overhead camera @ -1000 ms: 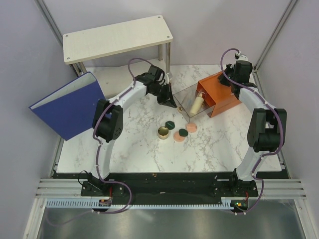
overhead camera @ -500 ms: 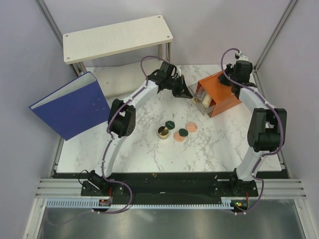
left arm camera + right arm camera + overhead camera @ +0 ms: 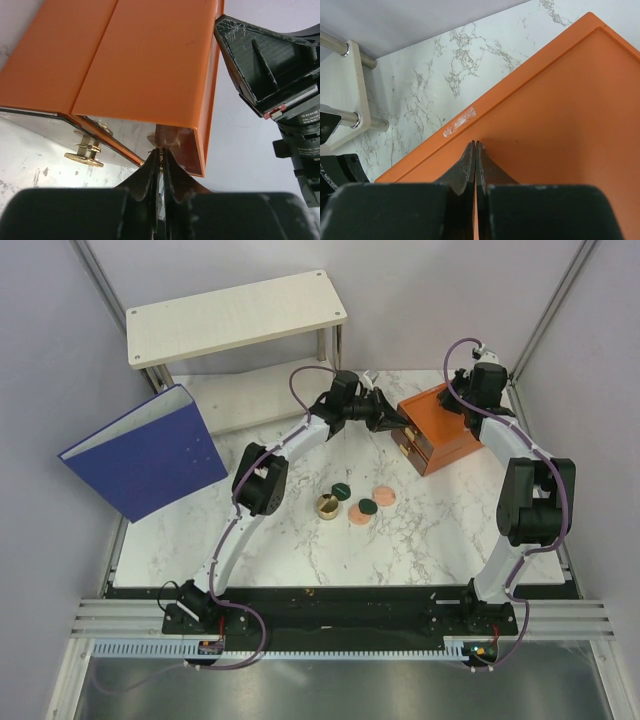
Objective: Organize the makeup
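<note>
Left jaws near-closed at drawer knob (image 3: 162, 137) — grip unclear, right jaws together at orange box (image 3: 560, 125)

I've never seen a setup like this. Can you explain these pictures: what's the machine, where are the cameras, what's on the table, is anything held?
These are two robot arms bolted to a table. One picture looks down from above; the other two come from a camera on each wrist. On the table lie a gold jar, two dark green discs and two peach discs, near an orange box with drawers, a blue binder and a white shelf. The left gripper is at the box's drawer front, fingers close together; whether it grips is unclear. The right gripper is shut, tips on the box's top.
</note>
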### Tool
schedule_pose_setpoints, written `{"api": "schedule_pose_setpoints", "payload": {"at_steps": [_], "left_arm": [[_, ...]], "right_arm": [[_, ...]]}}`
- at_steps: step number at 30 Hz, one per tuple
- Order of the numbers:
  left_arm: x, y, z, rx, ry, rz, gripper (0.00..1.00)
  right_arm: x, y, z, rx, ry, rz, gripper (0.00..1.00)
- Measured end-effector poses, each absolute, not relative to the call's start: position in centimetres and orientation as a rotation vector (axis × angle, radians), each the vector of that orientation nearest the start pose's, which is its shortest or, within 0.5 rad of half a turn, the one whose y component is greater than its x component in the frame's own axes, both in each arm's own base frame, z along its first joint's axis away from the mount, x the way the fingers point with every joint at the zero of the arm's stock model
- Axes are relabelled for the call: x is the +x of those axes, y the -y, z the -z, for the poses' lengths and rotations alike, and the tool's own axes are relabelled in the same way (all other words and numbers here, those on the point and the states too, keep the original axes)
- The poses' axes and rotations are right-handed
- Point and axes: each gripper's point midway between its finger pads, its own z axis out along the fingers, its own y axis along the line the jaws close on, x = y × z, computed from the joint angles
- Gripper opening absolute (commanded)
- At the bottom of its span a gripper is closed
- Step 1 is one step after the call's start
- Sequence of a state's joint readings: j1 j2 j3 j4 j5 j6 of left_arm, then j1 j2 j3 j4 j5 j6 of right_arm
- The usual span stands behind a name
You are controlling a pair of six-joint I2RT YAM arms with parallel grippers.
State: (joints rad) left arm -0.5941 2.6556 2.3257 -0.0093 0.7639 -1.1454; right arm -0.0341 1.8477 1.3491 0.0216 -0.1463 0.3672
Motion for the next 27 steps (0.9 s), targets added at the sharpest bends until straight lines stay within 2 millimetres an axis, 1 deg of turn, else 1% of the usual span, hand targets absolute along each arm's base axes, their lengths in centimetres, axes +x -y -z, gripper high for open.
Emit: {"api": "schedule_pose_setpoints", "payload": {"at_steps": [2, 4, 5, 7, 8, 9, 11, 13, 15, 18, 22, 25, 27], "left_arm": [[46.5, 49.6, -14.0, -0.001, -2.308, 1.815, 0.14], [46.5, 49.7, -14.1, -0.003, -2.306, 1.834, 0.20], [46.4, 49.6, -13.9, -0.002, -2.302, 1.835, 0.27], [46.4, 49.3, -13.8, -0.011, -2.292, 1.828, 0.35], [46.1, 49.0, -13.6, -0.018, -2.299, 1.825, 0.41], [45.8, 48.6, -13.4, -0.026, -2.319, 1.829, 0.45], [45.1, 47.9, -12.9, -0.036, -2.355, 1.840, 0.50], [44.6, 47.3, -12.3, -0.047, -2.388, 1.847, 0.52], [44.4, 46.9, -11.7, -0.059, -2.410, 1.849, 0.56], [44.1, 46.7, -11.3, -0.068, -2.430, 1.855, 0.60], [43.9, 46.7, -11.3, -0.073, -2.438, 1.865, 0.61], [43.9, 46.7, -11.2, -0.095, -2.447, 1.872, 0.59], [43.9, 46.7, -11.0, -0.118, -2.459, 1.875, 0.55]], "right_arm": [[53.7, -2.1, -15.6, 0.322, -2.036, -0.356, 0.00], [53.7, -2.1, -15.6, 0.322, -2.035, -0.356, 0.00], [53.7, -2.1, -15.6, 0.323, -2.035, -0.355, 0.00], [53.7, -2.1, -15.6, 0.322, -2.035, -0.356, 0.00], [53.7, -2.1, -15.6, 0.322, -2.035, -0.357, 0.00], [53.7, -2.1, -15.6, 0.321, -2.035, -0.357, 0.00], [53.7, -2.1, -15.6, 0.321, -2.034, -0.357, 0.00], [53.7, -2.1, -15.6, 0.321, -2.034, -0.357, 0.00], [53.7, -2.1, -15.6, 0.321, -2.034, -0.357, 0.00], [53.7, -2.1, -15.6, 0.321, -2.034, -0.358, 0.00], [53.7, -2.1, -15.6, 0.321, -2.034, -0.358, 0.00], [53.8, -2.1, -15.5, 0.321, -2.035, -0.358, 0.00], [53.8, -2.1, -15.5, 0.321, -2.035, -0.359, 0.00]]}}
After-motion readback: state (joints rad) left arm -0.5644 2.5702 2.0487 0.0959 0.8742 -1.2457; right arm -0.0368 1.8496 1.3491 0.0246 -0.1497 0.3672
